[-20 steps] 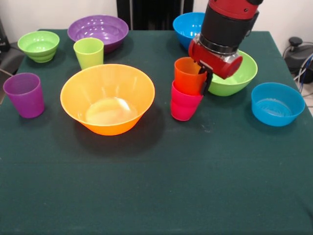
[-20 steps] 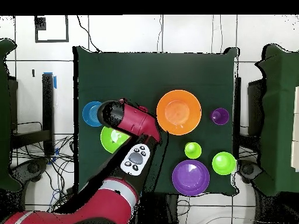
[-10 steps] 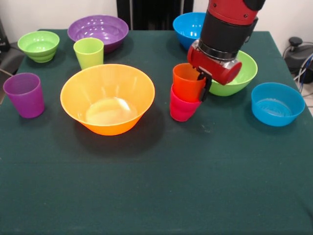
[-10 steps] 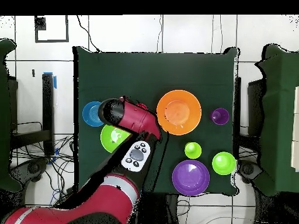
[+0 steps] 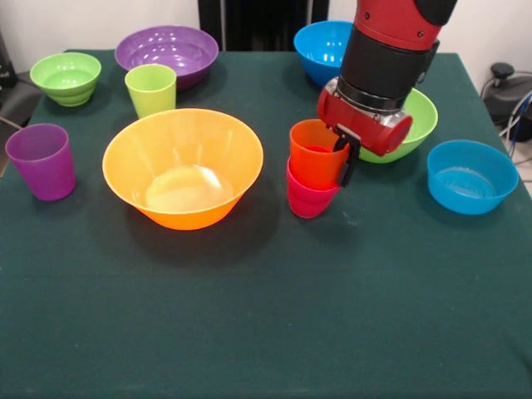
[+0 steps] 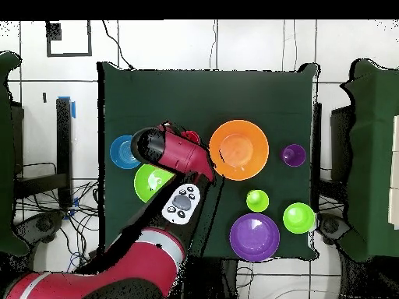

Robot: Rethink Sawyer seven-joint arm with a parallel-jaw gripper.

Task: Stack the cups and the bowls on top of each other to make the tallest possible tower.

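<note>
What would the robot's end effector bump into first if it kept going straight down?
Probably the orange cup: the end effector already grips its rim, and beneath sits the red-pink cup it is nested in.

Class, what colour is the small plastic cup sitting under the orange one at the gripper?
Red-pink: the lower small plastic cup, clearest in the front view.

The front view looks from across the table [image 5: 249,332] toward the robot, close and slightly from above. The overhead view looks straight down from high up, with the whole table [image 6: 156,93] and the floor around it. Both views share the table top, turned half round.
</note>
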